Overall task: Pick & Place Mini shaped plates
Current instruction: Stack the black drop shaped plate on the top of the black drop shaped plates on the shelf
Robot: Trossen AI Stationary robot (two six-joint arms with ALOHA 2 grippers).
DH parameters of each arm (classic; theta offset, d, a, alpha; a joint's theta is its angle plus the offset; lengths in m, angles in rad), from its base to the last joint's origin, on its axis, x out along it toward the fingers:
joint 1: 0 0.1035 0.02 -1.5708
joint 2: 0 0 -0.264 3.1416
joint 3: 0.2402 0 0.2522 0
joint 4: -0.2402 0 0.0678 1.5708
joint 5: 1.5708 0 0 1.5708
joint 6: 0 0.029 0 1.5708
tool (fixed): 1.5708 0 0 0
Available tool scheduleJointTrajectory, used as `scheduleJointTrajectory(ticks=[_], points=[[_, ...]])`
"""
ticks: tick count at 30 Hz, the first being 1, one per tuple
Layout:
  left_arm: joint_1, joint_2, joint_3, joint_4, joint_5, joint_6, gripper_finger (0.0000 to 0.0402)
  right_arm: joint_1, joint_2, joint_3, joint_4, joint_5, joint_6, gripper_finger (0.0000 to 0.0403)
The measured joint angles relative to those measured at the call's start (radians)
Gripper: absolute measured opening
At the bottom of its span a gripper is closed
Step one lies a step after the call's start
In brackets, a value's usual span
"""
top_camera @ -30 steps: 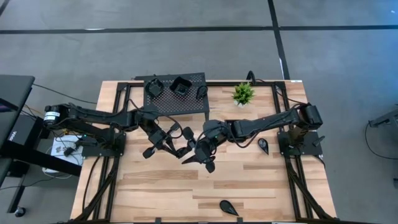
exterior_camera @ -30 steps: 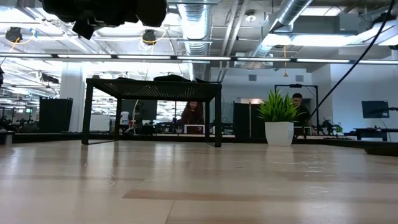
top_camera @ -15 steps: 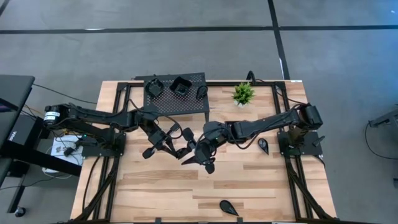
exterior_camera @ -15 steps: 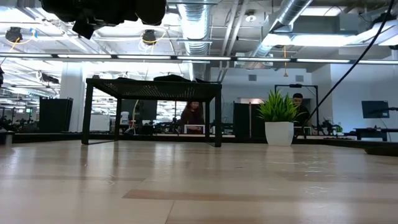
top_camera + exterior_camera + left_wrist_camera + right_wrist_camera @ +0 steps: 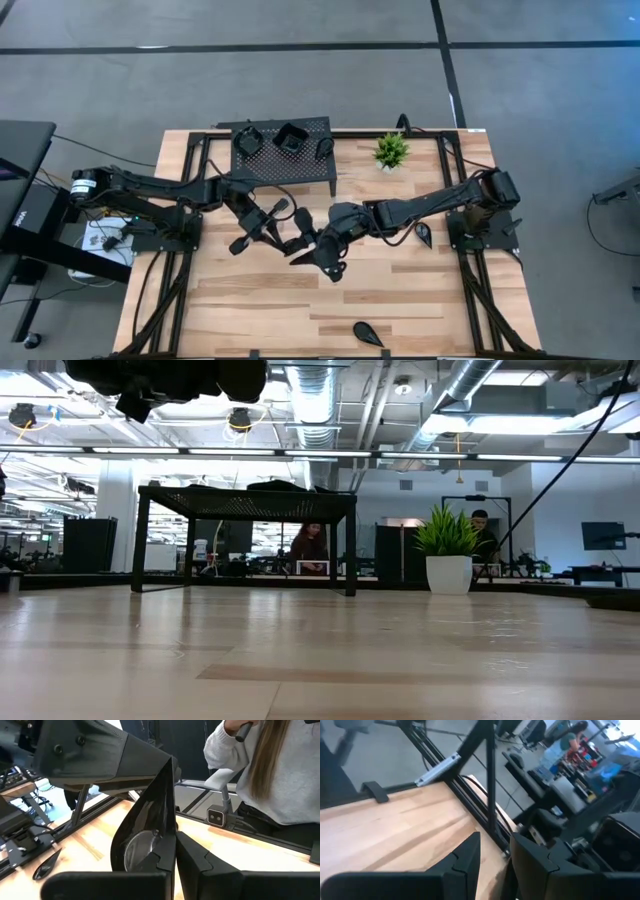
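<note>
In the left wrist view, my left gripper [image 5: 176, 842] is shut on one mini plate [image 5: 145, 832], a glossy black dish with a round hollow. In the high view it [image 5: 296, 230] hovers over the table's middle, right beside my right gripper [image 5: 320, 258]. The right gripper's fingers [image 5: 495, 845] stand a narrow gap apart with nothing visible between them. Three more plates [image 5: 248, 140] [image 5: 291, 137] [image 5: 325, 148] sit on top of the perforated stand [image 5: 300, 168]. Two teardrop plates [image 5: 423, 232] [image 5: 367, 332] lie flat on the table. My left gripper pinches the plate by its rim [image 5: 165, 851] between the two fingers. The fingers come roughly level, pointing toward the table's right. The plate stands on edge in the hold, its hollow face turned sideways, lifted clear of the table.
The potted plant [image 5: 391, 150] stands at the far edge, right of the stand. My right arm's body [image 5: 95, 755] is close in front of the held plate. A person in a grey sleeve [image 5: 270, 775] sits beyond the table. Bare wood lies toward the near edge [image 5: 260, 310].
My right gripper has drifted a little toward the table's near edge, and its forearm has sunk slightly the same way. The left gripper has kept its hold on the plate and stayed almost in place.
</note>
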Motion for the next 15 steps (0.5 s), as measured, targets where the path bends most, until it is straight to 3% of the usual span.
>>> scheduleJointTrajectory(ticks=[9,15], points=[[0.000,0.000,0.000,0.001,0.000,-0.001,0.0009,0.013,-0.006,0.000,0.001,0.037,-0.022,0.0102],[0.000,0.000,0.000,0.001,0.000,0.000,0.0009,0.031,-0.018,0.000,0.005,0.159,-0.059,0.0102]])
